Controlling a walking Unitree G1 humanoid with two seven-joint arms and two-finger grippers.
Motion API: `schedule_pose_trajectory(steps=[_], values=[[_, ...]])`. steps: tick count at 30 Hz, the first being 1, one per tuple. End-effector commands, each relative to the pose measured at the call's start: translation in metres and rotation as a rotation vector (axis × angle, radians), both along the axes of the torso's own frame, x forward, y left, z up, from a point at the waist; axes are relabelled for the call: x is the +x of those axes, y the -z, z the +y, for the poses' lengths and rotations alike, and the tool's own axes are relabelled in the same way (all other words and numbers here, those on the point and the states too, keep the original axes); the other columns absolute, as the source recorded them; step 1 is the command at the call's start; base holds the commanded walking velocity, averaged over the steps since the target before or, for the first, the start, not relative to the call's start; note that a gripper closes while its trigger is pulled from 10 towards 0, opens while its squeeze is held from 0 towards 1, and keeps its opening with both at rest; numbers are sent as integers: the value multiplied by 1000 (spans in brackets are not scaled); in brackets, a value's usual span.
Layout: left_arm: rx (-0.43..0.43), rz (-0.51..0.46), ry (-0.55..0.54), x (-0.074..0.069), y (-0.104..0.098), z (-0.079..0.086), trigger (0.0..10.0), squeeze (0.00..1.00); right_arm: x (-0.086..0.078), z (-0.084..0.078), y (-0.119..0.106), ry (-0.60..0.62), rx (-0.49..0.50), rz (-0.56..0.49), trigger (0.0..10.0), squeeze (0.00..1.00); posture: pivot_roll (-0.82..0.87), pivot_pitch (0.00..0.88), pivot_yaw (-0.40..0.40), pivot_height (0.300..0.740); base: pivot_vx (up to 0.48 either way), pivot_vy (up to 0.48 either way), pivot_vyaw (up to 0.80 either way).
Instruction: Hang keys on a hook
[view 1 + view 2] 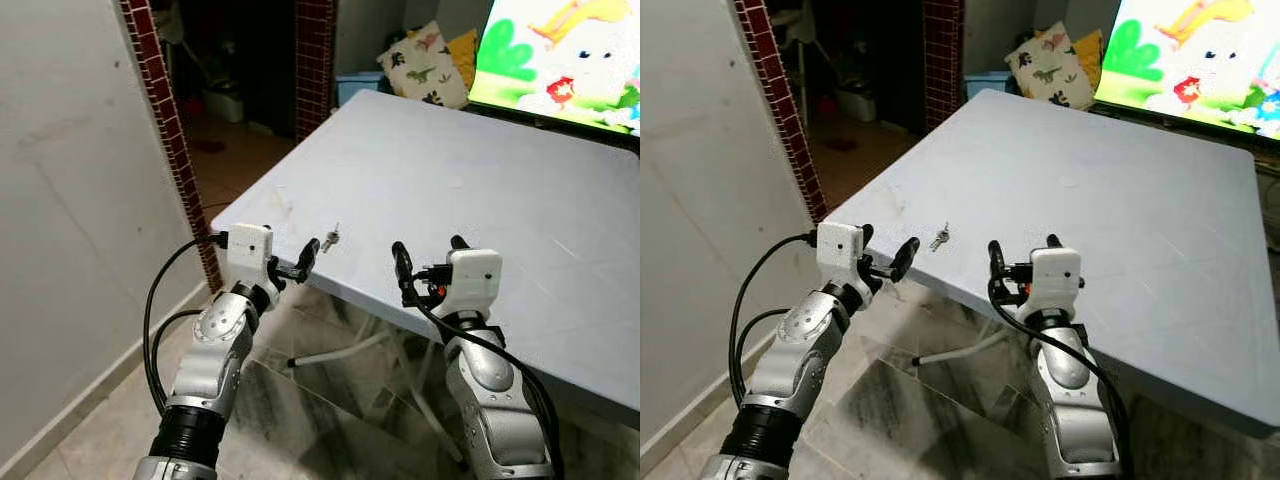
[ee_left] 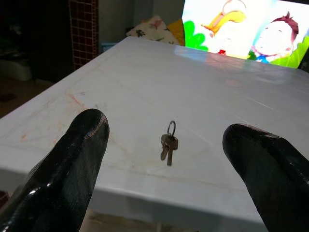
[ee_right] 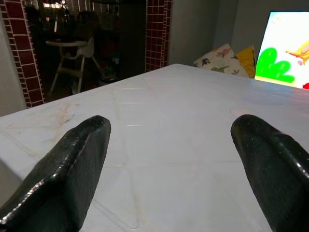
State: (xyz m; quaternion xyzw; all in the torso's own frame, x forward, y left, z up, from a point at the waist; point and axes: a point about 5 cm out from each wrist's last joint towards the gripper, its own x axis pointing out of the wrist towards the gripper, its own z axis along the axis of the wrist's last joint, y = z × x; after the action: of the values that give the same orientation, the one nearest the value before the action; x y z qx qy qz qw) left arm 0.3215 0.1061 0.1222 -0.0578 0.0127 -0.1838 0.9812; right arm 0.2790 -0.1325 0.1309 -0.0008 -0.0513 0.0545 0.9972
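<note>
A small bunch of keys point(image 1: 331, 238) on a ring lies on the pale grey table point(image 1: 470, 170), close to its near left edge. My left gripper point(image 1: 285, 254) hovers just off that edge, open, and points at the keys point(image 2: 168, 143), which lie between and beyond its two black fingers point(image 2: 82, 145). To the right of the keys, my right gripper point(image 1: 429, 247) is open at the table's front edge with nothing between its fingers point(image 3: 82, 150). Neither gripper touches the keys.
A white wall point(image 1: 70, 200) and a red brick pillar point(image 1: 160, 110) stand on the left, with a dark doorway point(image 1: 240, 60) behind. Patterned cushions point(image 1: 430, 65) and a bright cartoon screen point(image 1: 560, 55) are beyond the table. Folding table legs point(image 1: 340, 350) show on the tiled floor below.
</note>
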Motion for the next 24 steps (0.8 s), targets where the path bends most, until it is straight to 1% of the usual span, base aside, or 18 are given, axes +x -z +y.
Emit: schedule_pose_trajectory(steps=[1, 3, 5, 7, 10, 12, 13, 16, 24], values=[[-6, -9, 0, 3, -5, -3, 10000, 0, 1, -1, -4, -4, -15, -22, 10000, 0, 59, 0, -15, 740, 0, -446, 0], [-7, -8, 3, 2, -5, -3, 10000, 0, 1, 1, -5, -21, -3, -32, 10000, 0, 59, 0, -15, 740, 0, -446, 0], [-7, -5, 7, 2, -4, -5, 10000, 0, 1, -2, -3, 18, -15, -16, 10000, 0, 57, 0, -15, 740, 0, -446, 0], [-7, -4, 8, 2, -4, -6, 10000, 0, 2, -4, -2, 32, -3, -2, 10000, 0, 57, 0, -14, 740, 0, -446, 0], [-10, -3, 8, 1, -4, -6, 10000, 0, 1, -5, -3, 36, -33, -2, 10000, 0, 54, 0, -15, 740, 0, -446, 0], [-10, -2, 5, 2, -3, -5, 10000, 0, 1, -5, -3, 24, -33, -6, 10000, 0, 54, 0, -16, 740, 0, -398, 0], [-23, 6, -4, 2, -3, -5, 10000, 0, 1, -5, -3, 17, -32, -7, 10000, 0, 54, 0, -16, 740, 0, 0, 0], [-23, 7, -7, 3, -3, -4, 10000, 0, 1, -4, -4, 6, -44, -7, 10000, 0, 51, 0, -14, 740, 0, 0, 0], [-18, 10, -5, 3, -2, -5, 10000, 0, 2, -3, -3, 20, -49, -3, 10000, 0, 51, 0, -11, 740, 0, 0, 800]])
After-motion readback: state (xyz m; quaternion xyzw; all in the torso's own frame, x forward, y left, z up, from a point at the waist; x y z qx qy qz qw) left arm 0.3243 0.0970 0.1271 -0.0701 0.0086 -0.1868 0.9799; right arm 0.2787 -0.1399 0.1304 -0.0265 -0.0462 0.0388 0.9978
